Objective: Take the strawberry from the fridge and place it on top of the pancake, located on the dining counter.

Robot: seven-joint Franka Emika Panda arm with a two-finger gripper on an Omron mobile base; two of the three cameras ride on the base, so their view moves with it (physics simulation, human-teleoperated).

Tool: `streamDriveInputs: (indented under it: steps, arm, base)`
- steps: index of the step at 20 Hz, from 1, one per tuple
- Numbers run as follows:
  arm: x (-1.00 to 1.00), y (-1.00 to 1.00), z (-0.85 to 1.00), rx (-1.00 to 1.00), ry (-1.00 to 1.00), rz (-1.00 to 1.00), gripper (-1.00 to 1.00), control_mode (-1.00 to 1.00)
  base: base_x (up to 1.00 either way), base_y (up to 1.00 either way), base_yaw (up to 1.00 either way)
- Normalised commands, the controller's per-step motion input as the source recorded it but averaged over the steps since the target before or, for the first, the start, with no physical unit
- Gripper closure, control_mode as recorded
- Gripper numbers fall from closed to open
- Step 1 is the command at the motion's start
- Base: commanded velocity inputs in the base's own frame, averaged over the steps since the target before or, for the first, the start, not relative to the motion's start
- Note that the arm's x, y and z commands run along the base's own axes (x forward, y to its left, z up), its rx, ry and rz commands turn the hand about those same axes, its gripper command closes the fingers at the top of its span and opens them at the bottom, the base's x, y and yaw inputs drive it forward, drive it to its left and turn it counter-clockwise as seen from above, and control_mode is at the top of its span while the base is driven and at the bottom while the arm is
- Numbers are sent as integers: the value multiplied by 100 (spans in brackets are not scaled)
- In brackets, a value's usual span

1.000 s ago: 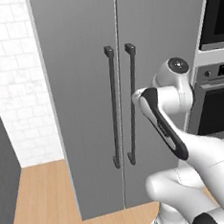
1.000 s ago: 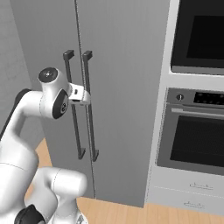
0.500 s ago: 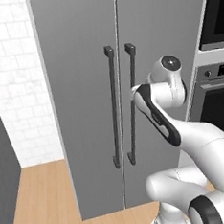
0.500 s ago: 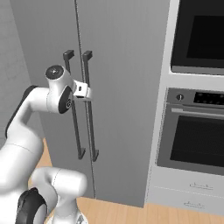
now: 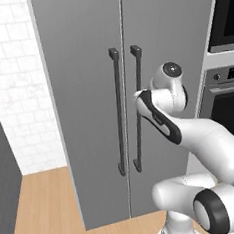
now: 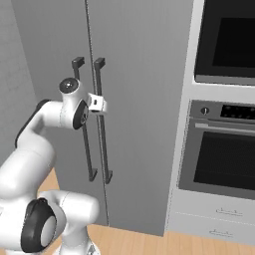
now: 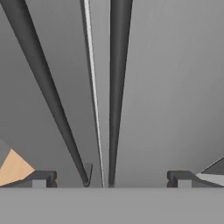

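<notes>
Ahead of base: fridge (image 5: 86, 91), both doors closed; two dark bar handles (image 5: 118, 111)
Right: wall ovens (image 6: 224, 144)
Floor: light wood (image 5: 41, 206)
Claw (image 7: 111, 177): spread, facing handles

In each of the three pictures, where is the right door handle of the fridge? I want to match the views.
Left base view: the right door handle is the dark bar just right of centre, partly behind the white arm.
Right base view: it stands left of centre, with the gripper at its upper part.
Hand view: it runs from the top middle down to the bottom.
Shared landmark: the seam between the two fridge doors, just left of this handle.
</notes>
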Motion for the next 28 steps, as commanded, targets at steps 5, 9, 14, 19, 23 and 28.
streamDriveInputs:
  steps: [5,9,14,19,23,28]
  arm:
    - [53,0,-13,0,0,0,-100,-100]
    - [57,0,0,0,0,0,-100,-100]
    - [47,0,-9,0,0,0,-100,-100]
    - [46,0,-29,0,0,0,-100,-100]
    - [46,0,-20,0,0,0,-100,-100]
    - [40,0,-18,0,-1,0,-100,-100]
  base:
    - [0,0,0]
    - [0,0,0]
    - [0,0,0]
    - [0,0,0]
    - [0,0,0]
    - [0,0,0]
